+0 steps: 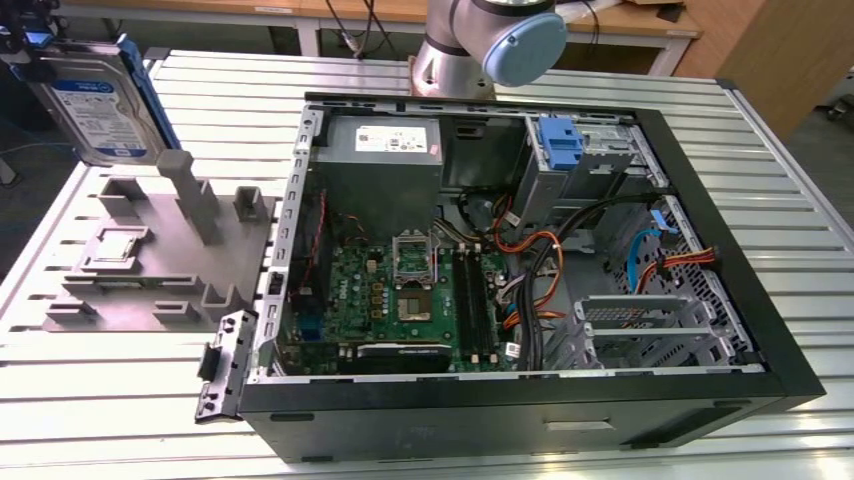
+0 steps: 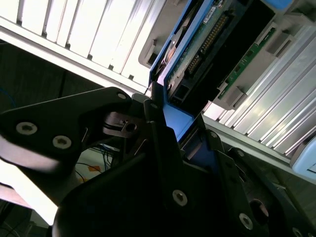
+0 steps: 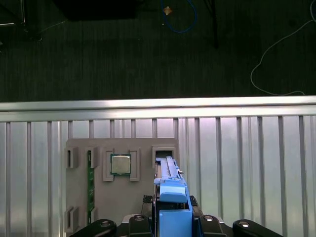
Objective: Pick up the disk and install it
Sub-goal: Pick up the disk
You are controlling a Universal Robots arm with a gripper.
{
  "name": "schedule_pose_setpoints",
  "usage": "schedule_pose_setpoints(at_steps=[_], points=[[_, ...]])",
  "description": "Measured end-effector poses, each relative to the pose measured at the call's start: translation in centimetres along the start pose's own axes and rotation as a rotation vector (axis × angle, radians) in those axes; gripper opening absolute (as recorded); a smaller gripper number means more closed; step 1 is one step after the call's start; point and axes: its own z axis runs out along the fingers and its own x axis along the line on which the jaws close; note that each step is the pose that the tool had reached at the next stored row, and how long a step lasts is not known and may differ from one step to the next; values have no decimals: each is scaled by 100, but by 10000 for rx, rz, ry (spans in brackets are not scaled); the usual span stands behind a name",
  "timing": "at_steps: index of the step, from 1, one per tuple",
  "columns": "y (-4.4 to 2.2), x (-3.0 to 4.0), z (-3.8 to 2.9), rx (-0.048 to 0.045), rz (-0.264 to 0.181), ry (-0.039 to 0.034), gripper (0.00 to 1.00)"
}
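Note:
The disk (image 1: 100, 95) hangs upright above the grey fixture (image 1: 147, 250) at the exterior view's far left, label side facing the camera, blue rails on its edges. My gripper (image 1: 24, 45) is shut on it from above, mostly cut off by the picture's edge. In the first wrist view the disk's blue rail (image 3: 170, 195) sits between my black fingers (image 3: 139, 220), with the fixture's empty slot (image 3: 165, 150) just beyond it. The second wrist view shows the disk's green circuit board (image 2: 207, 44) and my gripper (image 2: 170, 128) clamped on the blue rail.
An open computer case (image 1: 534, 400) lies on the slatted metal table (image 1: 747, 190), with a motherboard (image 1: 400, 290), cables, a blue bracket (image 1: 561, 140) and a metal cage (image 1: 641, 320). The fixture also holds a square chip (image 3: 120, 164) and a memory stick (image 3: 90, 182). The arm's base (image 1: 487, 45) stands behind the case.

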Motion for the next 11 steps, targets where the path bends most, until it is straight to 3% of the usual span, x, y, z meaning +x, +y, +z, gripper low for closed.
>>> schedule_pose_setpoints(at_steps=[11], points=[[0,0,-13,0,0,2,36]])
